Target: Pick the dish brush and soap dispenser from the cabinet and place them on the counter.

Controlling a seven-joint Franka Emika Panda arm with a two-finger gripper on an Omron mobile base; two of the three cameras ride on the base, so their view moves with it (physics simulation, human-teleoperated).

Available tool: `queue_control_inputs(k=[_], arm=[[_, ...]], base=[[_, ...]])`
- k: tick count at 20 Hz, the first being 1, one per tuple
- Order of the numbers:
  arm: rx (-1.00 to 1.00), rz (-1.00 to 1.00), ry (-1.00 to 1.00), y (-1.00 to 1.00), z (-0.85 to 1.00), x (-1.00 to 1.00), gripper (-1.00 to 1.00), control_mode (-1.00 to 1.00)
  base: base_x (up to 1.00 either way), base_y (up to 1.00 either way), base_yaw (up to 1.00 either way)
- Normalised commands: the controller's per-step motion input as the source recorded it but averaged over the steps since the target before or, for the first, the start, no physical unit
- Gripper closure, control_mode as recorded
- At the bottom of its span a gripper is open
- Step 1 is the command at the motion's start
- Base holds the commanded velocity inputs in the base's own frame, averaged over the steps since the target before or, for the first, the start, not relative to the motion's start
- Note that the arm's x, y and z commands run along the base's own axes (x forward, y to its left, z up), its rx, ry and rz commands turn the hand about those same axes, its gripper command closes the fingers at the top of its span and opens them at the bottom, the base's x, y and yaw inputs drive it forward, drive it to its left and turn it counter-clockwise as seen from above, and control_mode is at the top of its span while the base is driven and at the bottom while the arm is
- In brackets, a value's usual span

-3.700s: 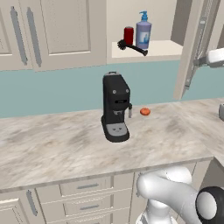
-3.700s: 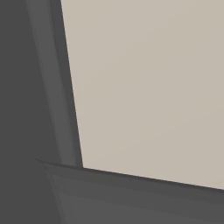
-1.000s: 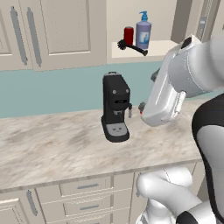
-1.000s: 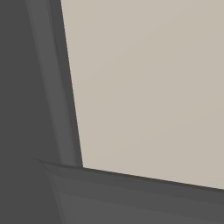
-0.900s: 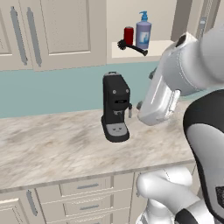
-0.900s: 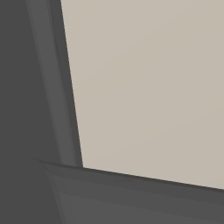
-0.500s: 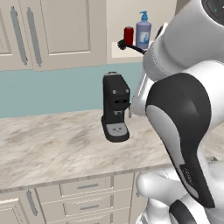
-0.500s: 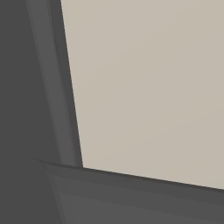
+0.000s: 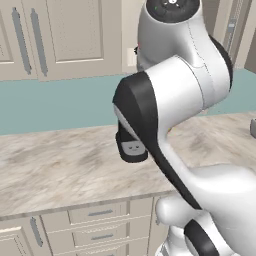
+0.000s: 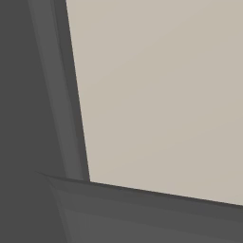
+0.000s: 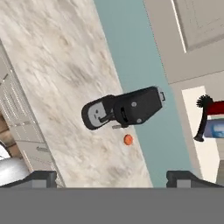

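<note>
Marbled beige-grey stone counter (image 9: pixel 55 165) runs under a teal backsplash, with cream drawers below and beige panelled wall units above. On the counter stands a black coffee machine (image 11: pixel 124 108), a small orange object (image 11: pixel 127 139) just beside its base; in the left base view the raised white arm covers most of the machine, leaving only its drip tray (image 9: pixel 132 149) visible. The hand view is rolled roughly a quarter turn, so the counter reads as a vertical strip. At its right edge the open beige upper cabinet (image 11: pixel 192 98) shows its cream shelf, and there lies the slim black dish brush (image 11: pixel 202 117), bristled head toward the top of the view, touching or just beside a red can (image 11: pixel 218 107) and the lavender-blue soap dispenser (image 11: pixel 217 129), which is cropped. Both task items are thus on the shelf, none on the counter. The gripper (image 11: pixel 111 179) holds nothing, its dark fingertips (image 11: pixel 40 177) well apart, probably kept wide for a first grasp. Judgement: the arm is lifted high to reach shelf level.
</note>
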Motion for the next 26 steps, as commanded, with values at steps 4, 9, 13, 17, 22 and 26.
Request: queue_control_inputs(k=[4, 9, 13, 17, 22, 26], arm=[[-0.32, 0.0, 0.03, 0.0, -0.06, 0.34, -1.0, -1.0], [-0.29, -0.04, -0.01, 0.0, 0.0, 0.21, -1.0, -1.0], [-0.22, -0.11, 0.0, 0.0, 0.0, 0.28, -1.0, -1.0], [-0.06, -0.11, -0.01, -0.14, 0.0, 0.26, -1.0, -1.0], [-0.09, -0.14, -0.01, -0.29, 0.0, 0.15, -1.0, -1.0], [-0.15, -0.1, -0.03, -0.11, 0.0, 0.13, -1.0, -1.0]], base=[[0.0, 0.0, 0.0], [0.0, 0.0, 0.0], [0.0, 0.0, 0.0], [0.0, 0.0, 0.0], [0.0, 0.0, 0.0], [0.0, 0.0, 0.0]])
